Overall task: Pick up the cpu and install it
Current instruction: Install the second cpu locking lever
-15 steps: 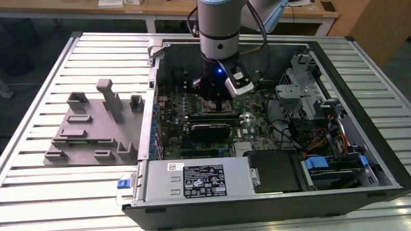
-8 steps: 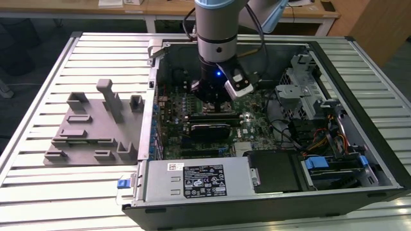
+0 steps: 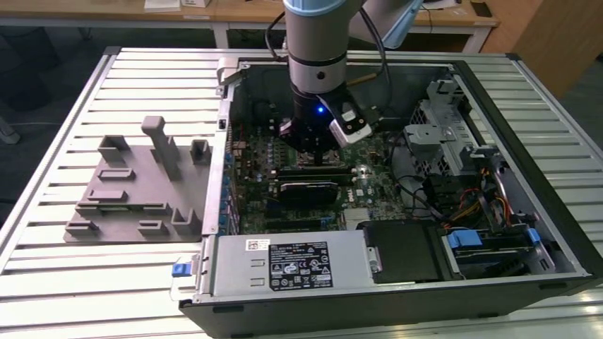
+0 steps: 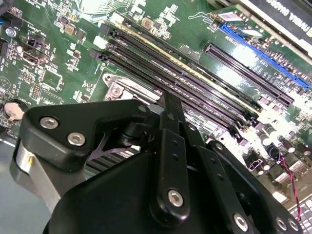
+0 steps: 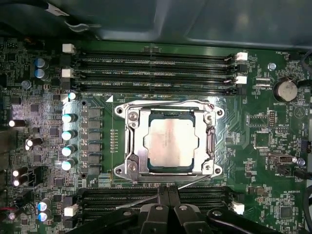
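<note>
In the exterior view, you see the arm (image 3: 318, 42) reaching down into the open computer case (image 3: 396, 176), which lies on its side on a slatted metal table (image 3: 113, 282). The gripper (image 3: 313, 150) hangs low over the green motherboard (image 3: 368, 191), near the middle of the case. A grey plastic tray (image 3: 132, 187) with upright blocks sits on the table towards the exterior view's left, well apart from the gripper. A power supply (image 3: 287, 265) lies along the case's near edge.

In the second wrist view, you look past the gripper's black linkage (image 4: 168, 161) at the board; long memory slots (image 4: 185, 73) run diagonally beyond it, and a blue slot (image 4: 263, 56) lies further off. A corner of the metal socket frame (image 4: 122, 90) peeks out beside the linkage.

In the first wrist view, the cpu (image 5: 170, 143) lies flat and square inside the metal socket frame (image 5: 132, 141), silver top up, between two banks of memory slots (image 5: 156, 73). The two black fingers (image 5: 157, 214) stand pressed together side by side with nothing between them, just off the socket's edge and not touching the cpu.
</note>
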`<state>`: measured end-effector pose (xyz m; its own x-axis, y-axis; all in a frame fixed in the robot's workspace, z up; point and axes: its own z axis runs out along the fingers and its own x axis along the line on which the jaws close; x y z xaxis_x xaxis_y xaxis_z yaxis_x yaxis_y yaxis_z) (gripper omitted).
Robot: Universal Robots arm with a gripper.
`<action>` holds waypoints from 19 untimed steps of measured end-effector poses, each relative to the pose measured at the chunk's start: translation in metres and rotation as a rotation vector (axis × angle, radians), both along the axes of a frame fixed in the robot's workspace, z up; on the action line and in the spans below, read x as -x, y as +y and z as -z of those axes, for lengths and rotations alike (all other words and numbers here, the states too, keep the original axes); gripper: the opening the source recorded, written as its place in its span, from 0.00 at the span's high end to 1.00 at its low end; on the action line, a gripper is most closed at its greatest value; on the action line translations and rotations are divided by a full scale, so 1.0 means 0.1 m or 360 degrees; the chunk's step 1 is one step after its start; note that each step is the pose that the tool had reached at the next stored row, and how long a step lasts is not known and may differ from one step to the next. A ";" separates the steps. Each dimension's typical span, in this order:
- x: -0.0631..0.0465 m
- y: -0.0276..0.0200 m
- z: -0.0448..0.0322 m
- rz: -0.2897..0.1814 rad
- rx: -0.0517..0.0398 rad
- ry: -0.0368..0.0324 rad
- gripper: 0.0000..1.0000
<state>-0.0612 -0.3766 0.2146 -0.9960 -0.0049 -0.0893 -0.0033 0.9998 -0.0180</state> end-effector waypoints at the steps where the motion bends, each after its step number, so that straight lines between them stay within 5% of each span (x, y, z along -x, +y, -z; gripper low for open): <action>1: 0.00 0.000 0.000 0.0000 0.0000 0.0000 0.89; 6: 0.11 -0.004 0.004 0.0000 -0.0006 0.0000 0.89; 14: 0.18 -0.096 0.028 -0.0002 -0.0049 0.0000 0.89; 16: 0.19 -0.112 0.033 -0.0003 -0.0076 0.0000 0.89; 19: 0.19 -0.129 0.036 -0.0005 -0.0142 0.0000 0.89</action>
